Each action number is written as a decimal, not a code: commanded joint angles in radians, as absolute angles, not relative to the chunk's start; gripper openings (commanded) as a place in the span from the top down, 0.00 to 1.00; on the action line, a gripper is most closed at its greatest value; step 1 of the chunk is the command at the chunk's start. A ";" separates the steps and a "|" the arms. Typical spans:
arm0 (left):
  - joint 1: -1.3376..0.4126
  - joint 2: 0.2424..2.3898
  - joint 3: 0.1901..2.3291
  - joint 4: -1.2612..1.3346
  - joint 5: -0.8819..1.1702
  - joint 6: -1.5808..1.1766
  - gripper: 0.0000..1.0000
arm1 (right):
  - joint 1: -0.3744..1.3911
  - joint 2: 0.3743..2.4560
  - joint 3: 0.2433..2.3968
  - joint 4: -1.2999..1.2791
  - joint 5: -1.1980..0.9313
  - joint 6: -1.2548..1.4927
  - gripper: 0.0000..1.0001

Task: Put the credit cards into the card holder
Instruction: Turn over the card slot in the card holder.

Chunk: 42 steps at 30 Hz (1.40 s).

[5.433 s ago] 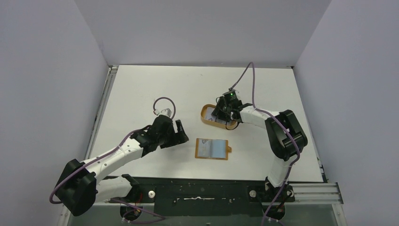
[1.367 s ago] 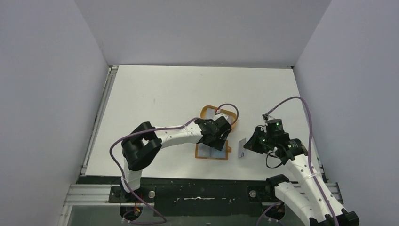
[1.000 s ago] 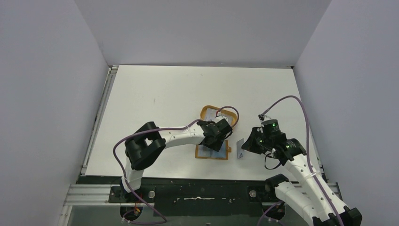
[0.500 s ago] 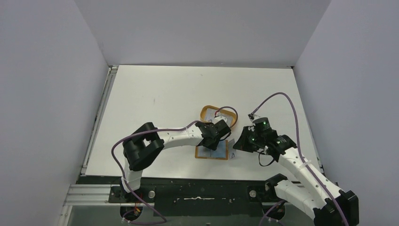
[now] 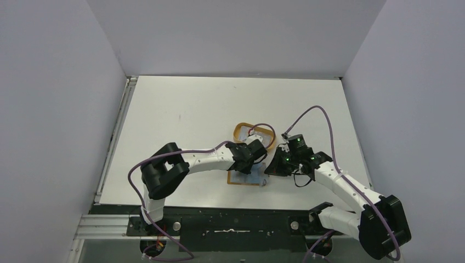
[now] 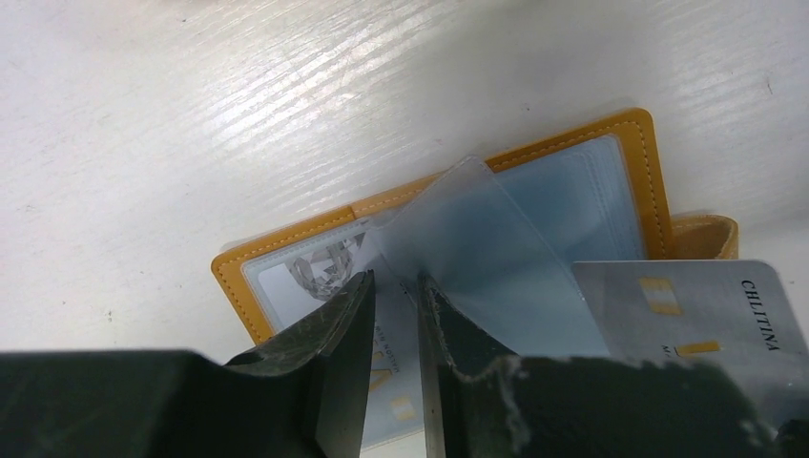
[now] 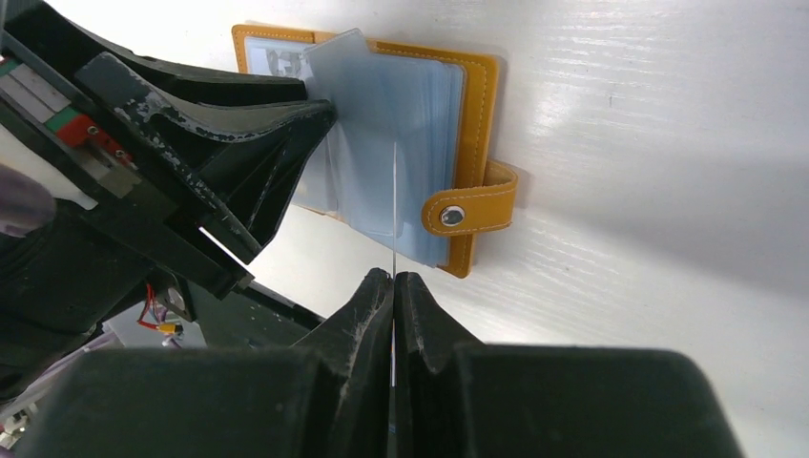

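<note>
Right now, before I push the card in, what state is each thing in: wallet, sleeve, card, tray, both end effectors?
Wallet, lying open, strap unfastened.
Clear sleeve, lifted off the stack.
Silver card, held on edge, tip at the sleeves, mostly outside.
Left end effector, narrowly parted beside the lifted sleeve; grip unclear.
Right end effector, shut on the silver card.
Tray, on the table, partly hidden.

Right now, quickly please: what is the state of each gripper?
Left gripper: almost shut, closing on a clear sleeve of the card holder.
Right gripper: shut on a silvery grey credit card.
</note>
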<state>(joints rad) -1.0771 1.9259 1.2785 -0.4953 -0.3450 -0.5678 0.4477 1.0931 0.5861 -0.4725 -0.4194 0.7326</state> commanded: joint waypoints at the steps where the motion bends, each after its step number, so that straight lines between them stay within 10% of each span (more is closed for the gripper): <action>1: -1.067 1.924 1.243 -0.517 -0.336 -0.578 0.81 | 0.451 1.084 0.578 -0.431 -0.411 0.763 1.00; 34: -1.059 1.915 1.249 -0.530 -0.336 -0.581 0.95 | 0.463 1.103 0.529 -0.335 -0.470 0.798 1.00; 42: -1.057 1.863 1.279 -0.585 -0.344 -0.580 0.70 | 0.488 1.177 0.556 -0.265 -0.505 0.794 1.00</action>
<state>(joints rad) -1.0657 1.9148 1.2713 -0.5053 -0.3435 -0.5739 0.4679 1.1538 0.5251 -0.3492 -0.4789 0.7967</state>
